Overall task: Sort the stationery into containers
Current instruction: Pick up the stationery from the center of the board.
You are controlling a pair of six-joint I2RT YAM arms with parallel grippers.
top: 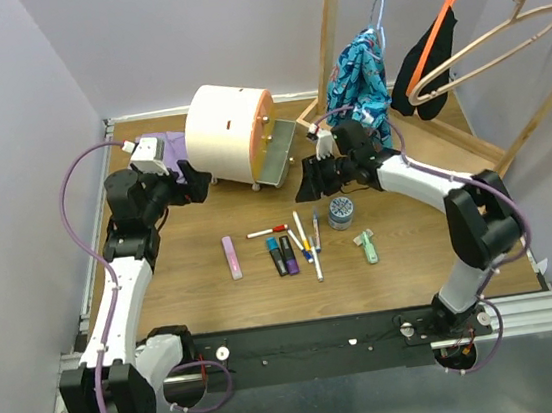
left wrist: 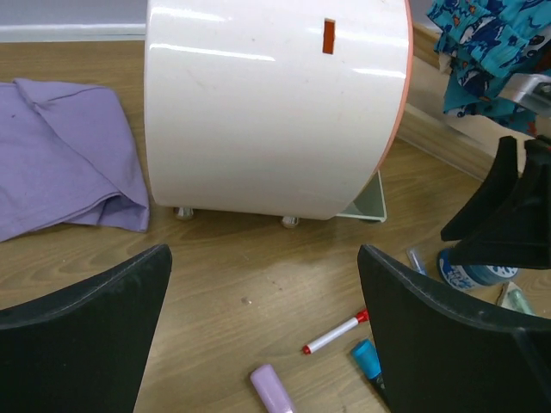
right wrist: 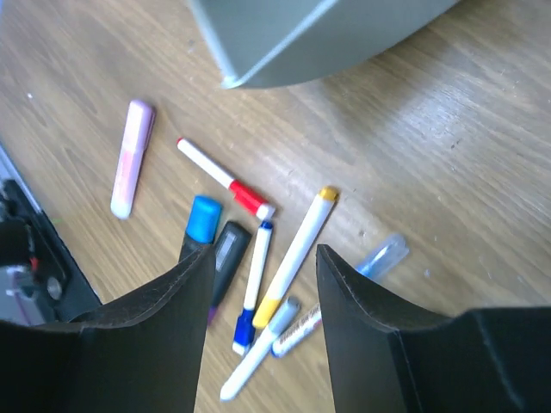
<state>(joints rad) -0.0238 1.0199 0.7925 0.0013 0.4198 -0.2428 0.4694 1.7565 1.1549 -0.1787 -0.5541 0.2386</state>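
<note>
The cream round-topped chest [top: 230, 132] stands at the back centre with one grey-lined drawer [top: 280, 161] pulled out to its right. The stationery lies in front of it: pink bar [top: 232, 257], red-capped pen [top: 267, 231], two stubby markers [top: 282, 256], thin pens [top: 306, 243], round tin [top: 341, 213] and green clip [top: 368, 247]. My left gripper [top: 192, 181] is open and empty just left of the chest [left wrist: 275, 103]. My right gripper [top: 311, 177] is open and empty above the pens [right wrist: 297, 245], beside the drawer [right wrist: 293, 39].
A purple cloth [top: 176, 152] lies left of the chest under my left arm. A wooden clothes rack [top: 330, 29] stands at the back right with a blue patterned garment [top: 359, 80], a black garment [top: 429, 57] and hangers [top: 497, 33]. Walls close off the left and back.
</note>
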